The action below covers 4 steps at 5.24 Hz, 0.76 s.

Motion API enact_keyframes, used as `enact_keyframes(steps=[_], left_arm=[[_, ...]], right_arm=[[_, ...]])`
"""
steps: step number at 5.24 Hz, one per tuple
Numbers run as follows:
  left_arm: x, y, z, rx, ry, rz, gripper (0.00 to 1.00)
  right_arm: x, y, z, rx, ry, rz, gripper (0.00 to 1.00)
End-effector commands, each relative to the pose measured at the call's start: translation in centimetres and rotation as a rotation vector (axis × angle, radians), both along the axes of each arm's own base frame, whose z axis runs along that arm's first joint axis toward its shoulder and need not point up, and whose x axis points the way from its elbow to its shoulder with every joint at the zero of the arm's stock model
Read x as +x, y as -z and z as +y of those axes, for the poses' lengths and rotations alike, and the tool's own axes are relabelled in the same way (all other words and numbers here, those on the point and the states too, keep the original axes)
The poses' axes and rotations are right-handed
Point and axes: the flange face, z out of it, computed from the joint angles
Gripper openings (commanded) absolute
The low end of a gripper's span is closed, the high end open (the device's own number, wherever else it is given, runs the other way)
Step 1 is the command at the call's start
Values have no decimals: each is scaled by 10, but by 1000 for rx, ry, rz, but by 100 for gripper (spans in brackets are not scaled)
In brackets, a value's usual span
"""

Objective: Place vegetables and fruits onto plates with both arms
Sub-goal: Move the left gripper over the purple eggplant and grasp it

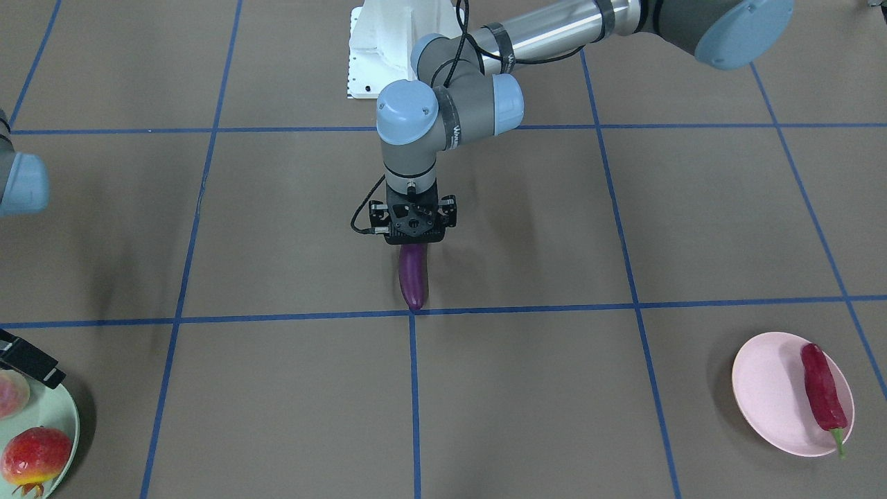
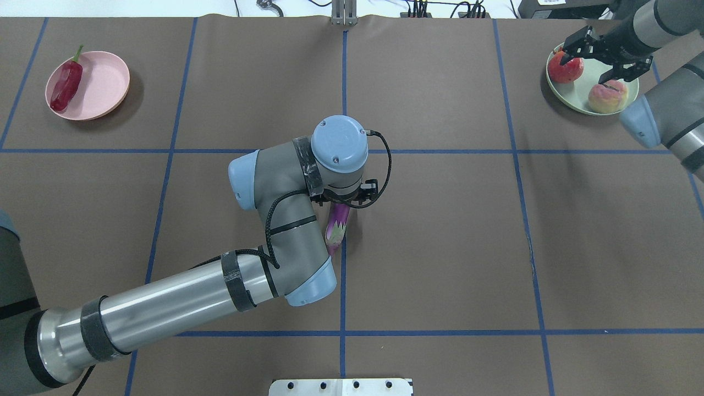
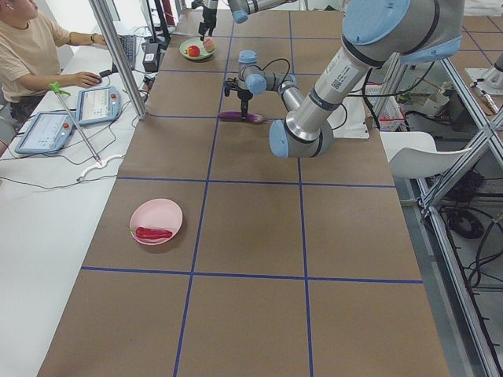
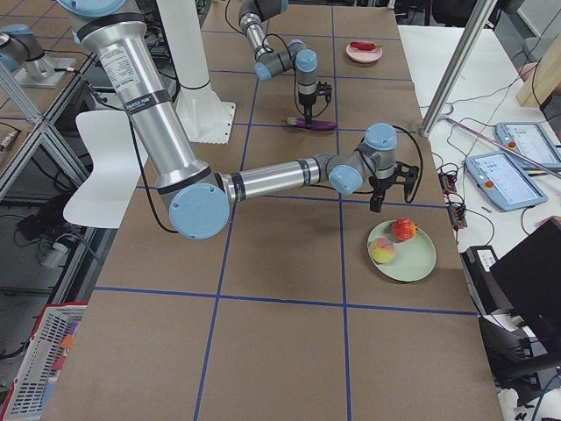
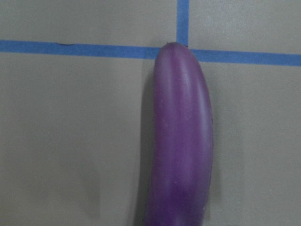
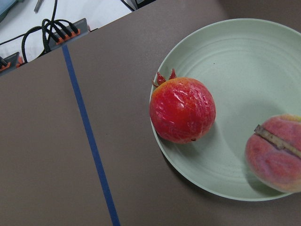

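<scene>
- Purple slim glossy eggplant (image 1: 413, 277) on table (image 1: 554, 388), unplated; left gripper (image 1: 414, 239) over its middle, grip can't be told.
- Wrinkled red chili (image 1: 822, 388) on pale pink round plate (image 1: 766, 388).
- Red-orange pomegranate (image 6: 182, 109), pinkish peach (image 6: 275, 153) on mint green plate (image 6: 244, 61); right gripper (image 2: 597, 55) above, spread.

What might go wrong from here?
1. The eggplant, slim and smooth, may roll or slip from the left end effector when lifted.
2. The chili pepper already lies on the pink plate; the long eggplant might knock it.
3. The pomegranate sits at the rim of the green plate, near the open right end effector; a bump could roll it off.
</scene>
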Motion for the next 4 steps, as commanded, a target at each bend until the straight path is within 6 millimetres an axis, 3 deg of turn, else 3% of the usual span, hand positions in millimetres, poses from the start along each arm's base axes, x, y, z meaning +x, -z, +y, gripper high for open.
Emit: enact_keyframes(steps=[1, 2, 3, 4], left_arm=[[11, -4, 10, 10, -17, -8, 42], [10, -3, 9, 11, -17, -5, 0], [-4, 7, -2, 25, 2, 20, 0], [-54, 6, -47, 30, 65, 35, 0]], right_arm=[[-5, -4, 3, -5, 7, 5, 100], [-8, -3, 4, -1, 10, 5, 100], [-8, -7, 6, -7, 14, 2, 100], [0, -14, 25, 7, 24, 1, 100]])
